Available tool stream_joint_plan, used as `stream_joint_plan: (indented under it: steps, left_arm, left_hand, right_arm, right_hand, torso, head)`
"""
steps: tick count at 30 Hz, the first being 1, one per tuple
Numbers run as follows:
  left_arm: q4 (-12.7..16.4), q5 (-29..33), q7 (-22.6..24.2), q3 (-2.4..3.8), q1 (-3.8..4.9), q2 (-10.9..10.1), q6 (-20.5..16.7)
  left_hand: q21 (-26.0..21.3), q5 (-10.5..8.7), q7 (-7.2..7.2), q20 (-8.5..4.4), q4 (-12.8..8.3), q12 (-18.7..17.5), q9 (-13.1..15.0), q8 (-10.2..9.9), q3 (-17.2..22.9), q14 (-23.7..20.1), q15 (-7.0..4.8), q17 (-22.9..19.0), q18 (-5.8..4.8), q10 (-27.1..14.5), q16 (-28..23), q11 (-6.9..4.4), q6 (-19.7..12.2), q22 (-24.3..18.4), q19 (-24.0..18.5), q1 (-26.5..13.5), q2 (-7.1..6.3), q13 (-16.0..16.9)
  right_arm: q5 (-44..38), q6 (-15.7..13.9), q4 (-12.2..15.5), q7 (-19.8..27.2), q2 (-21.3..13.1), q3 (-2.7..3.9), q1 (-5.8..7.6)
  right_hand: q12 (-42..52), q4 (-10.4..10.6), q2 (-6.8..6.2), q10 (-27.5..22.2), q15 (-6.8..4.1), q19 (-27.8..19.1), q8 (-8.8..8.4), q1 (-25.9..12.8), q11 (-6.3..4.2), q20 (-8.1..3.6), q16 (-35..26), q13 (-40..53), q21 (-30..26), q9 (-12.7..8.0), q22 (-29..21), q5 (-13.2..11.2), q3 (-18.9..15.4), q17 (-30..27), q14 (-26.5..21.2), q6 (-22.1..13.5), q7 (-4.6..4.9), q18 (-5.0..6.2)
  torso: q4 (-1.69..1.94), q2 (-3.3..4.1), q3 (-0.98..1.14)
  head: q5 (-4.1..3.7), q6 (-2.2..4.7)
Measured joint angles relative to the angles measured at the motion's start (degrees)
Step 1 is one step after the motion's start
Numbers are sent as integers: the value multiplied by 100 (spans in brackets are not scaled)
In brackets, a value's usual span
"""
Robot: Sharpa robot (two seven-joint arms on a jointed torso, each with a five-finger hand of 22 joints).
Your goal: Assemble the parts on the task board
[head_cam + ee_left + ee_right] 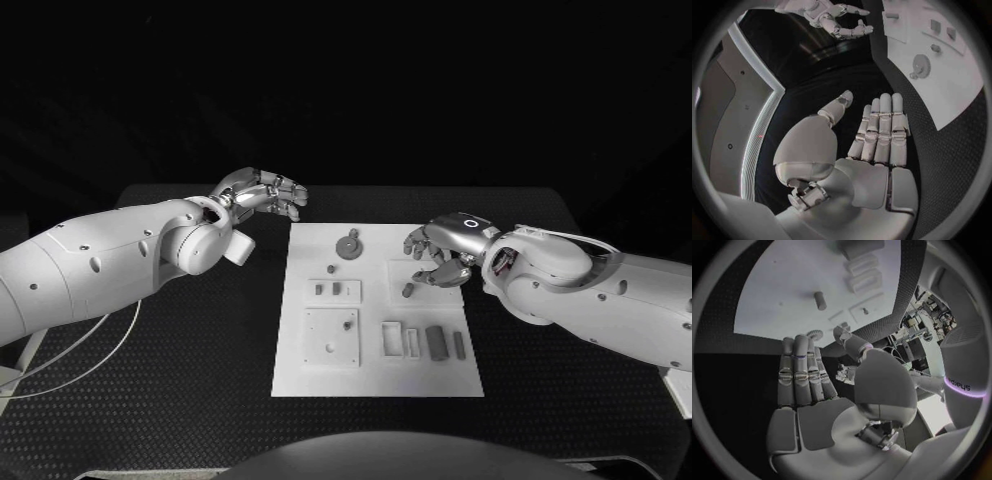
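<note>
Both hands empty, fingers partly curled; left hand (879, 145) | right hand (807, 385)

Matt white task board (378, 380) — dimpled black table (173, 400) — glossy metal-looking left hand (264, 192).

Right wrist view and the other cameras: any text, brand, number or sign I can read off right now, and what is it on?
"sharp", the visible start of a brand word, on the white forearm in the right wrist view, just above a glowing band; its end is cut off by the curve of the arm.
Task board: no readable markings.
Left hand and right hand: no lettering to make out.
</note>
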Motion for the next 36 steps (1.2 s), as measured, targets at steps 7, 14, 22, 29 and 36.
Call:
stream_joint_plan:
  steps: [7, 14, 22, 29, 36]
  left_arm:
    - [7, 0, 0, 0, 0, -3, 2]
    - [5, 0, 1, 0, 0, -3, 6]
    - [-7, 0, 1, 1, 1, -3, 10]
    - [-8, 0, 1, -1, 1, -3, 18]
    - [-8, 1, -5, -1, 1, -3, 47]
  left_hand:
    - [0, 0, 0, -19, 0, 0, 0, 0, 0, 0, 0, 2, 54, 0, 0, 0, 0, -5, 19, 0, 0, 0]
    - [0, 0, 0, -18, 0, 0, 0, 0, 0, 0, 0, 8, 53, 0, 0, 0, 0, -5, 19, 0, 0, 0]
    - [0, 0, 0, -18, 0, 0, 0, 0, 0, 0, 0, 13, 51, 0, 0, 0, 0, -5, 19, 0, 0, 1]
    - [0, 0, 0, -18, 9, 0, 1, 0, -9, 0, 0, 18, 49, 0, 0, 0, 0, -5, 19, 0, 0, 1]
    - [0, 0, 0, -18, 15, 0, 1, 0, -15, 0, 0, 22, 47, 0, -22, 0, 0, -4, 18, 0, 0, 1]
  right_arm:
    - [-177, 129, -233, -57, 144, -73, -239]
    - [-367, 142, -492, -110, 328, -119, -404]
    - [-482, 133, -589, -122, 448, -135, -503]
    - [-528, 87, -609, -134, 513, -138, -529]
    - [-618, 33, -621, -188, 534, -151, -535]
  right_hand:
    - [-22, 37, -13, -45, 20, -5, 0, -13, 26, 6, 35, -5, 0, -7, 0, 0, 8, -9, -20, -27, -14, -7]
    - [-22, 37, 11, -44, 20, -5, 33, 12, 25, 6, 102, -5, 0, -7, 0, 0, 8, -20, -20, 0, -41, -37]
    - [-20, 18, 114, -42, 20, -5, 66, 152, 23, 6, 168, 8, 12, -6, 0, 0, 26, -45, -20, 0, -41, -40]
    - [75, -190, 399, 134, -61, 60, 182, 324, -87, -56, 299, 74, 79, -6, -1, 0, 52, -103, 64, 159, 7, -43]
    - [194, -415, 717, 387, -123, 119, 319, 404, -188, -115, 357, 145, 133, -5, -3, 0, 122, -185, 128, 414, 26, -45]
  torso:
    - [-11, 1, 1]
    - [0, 3, 3]
    - [11, 5, 2]
    - [7, 5, -2]
    - [4, 5, -2]
  head:
    - [3, -7]
    - [0, -16]
    - [4, -43]
    - [17, -54]
    - [18, -66]
